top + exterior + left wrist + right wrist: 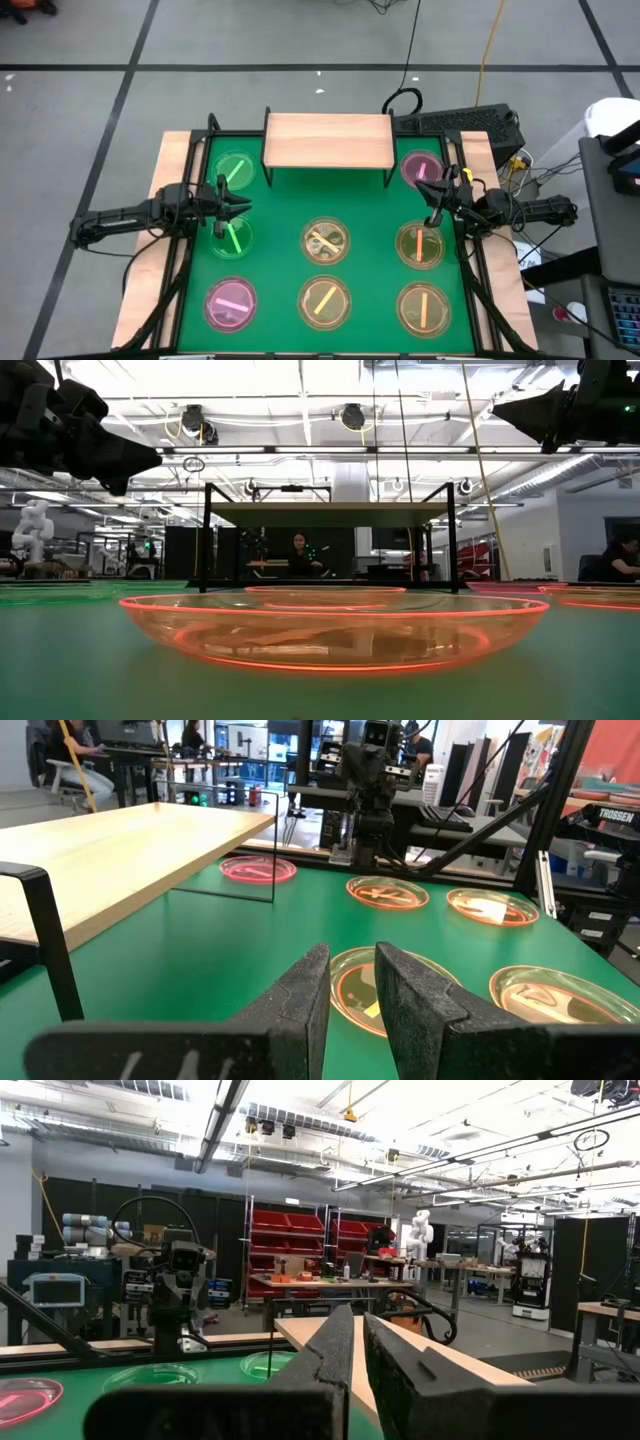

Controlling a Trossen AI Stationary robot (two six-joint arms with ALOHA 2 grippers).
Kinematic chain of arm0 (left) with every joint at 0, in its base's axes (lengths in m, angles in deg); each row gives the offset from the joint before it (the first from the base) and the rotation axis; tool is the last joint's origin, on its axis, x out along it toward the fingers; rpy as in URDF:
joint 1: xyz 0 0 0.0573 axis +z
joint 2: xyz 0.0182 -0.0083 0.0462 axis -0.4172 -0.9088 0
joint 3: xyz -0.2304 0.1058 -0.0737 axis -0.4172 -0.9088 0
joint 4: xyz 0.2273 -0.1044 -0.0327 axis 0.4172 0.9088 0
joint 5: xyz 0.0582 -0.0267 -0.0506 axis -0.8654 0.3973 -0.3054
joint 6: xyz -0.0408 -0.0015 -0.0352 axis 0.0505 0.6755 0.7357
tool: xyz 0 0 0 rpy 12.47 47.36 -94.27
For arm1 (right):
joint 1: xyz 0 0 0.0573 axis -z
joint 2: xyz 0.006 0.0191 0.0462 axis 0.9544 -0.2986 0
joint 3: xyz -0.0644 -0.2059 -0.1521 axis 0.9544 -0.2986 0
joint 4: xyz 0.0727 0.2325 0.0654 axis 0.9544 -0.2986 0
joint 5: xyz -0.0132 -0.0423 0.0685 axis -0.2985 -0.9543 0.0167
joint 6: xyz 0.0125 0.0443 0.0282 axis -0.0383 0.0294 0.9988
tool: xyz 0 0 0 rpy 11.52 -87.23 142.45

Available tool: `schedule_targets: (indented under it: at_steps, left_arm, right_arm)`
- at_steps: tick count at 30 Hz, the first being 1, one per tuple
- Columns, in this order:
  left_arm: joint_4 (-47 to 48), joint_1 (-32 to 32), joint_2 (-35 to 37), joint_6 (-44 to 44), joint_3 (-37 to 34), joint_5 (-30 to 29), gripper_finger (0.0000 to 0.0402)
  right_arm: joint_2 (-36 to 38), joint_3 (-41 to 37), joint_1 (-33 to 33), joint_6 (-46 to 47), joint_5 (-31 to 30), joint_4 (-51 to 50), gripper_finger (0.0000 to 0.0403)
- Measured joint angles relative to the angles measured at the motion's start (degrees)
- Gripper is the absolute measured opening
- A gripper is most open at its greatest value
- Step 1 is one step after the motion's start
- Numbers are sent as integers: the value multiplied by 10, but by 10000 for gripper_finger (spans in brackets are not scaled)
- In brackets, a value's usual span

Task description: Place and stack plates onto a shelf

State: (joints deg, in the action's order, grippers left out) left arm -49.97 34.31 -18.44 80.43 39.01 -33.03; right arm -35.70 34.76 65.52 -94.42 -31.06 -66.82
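Note:
Several small translucent plates lie flat on the green mat [280, 215], none stacked: two green ones [235, 170] [232, 238], two pink ones [231, 303] [421, 168] and several amber ones, one with a cross [326, 240]. The shelf [327, 140] stands at the mat's far edge with a bare wooden top [120, 850]. My left gripper [243, 208] hovers between the two green plates, its fingers [352, 965] part open and holding nothing. My right gripper [432, 197] hovers between the far pink plate and an amber plate [420, 245], shut [358, 1320] and empty.
A black frame [195, 150] borders the mat on the left, right and far sides. Cables and a black power strip [470, 122] lie beyond the far right corner. Open mat lies between the plate columns and under the shelf [325, 513]. People sit in the room behind.

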Motion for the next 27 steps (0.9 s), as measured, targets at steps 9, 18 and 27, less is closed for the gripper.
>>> schedule_targets:
  at_steps: [9,18,27]
  left_arm:
    - [0,0,0,0,0,0,90]
    - [0,0,0,0,0,0,90]
    - [0,0,0,0,0,0,90]
  right_arm:
    - [0,0,0,68,1,36,16]
    - [-35,29,0,153,42,-8,16]
    - [-285,184,-5,186,42,-126,16]
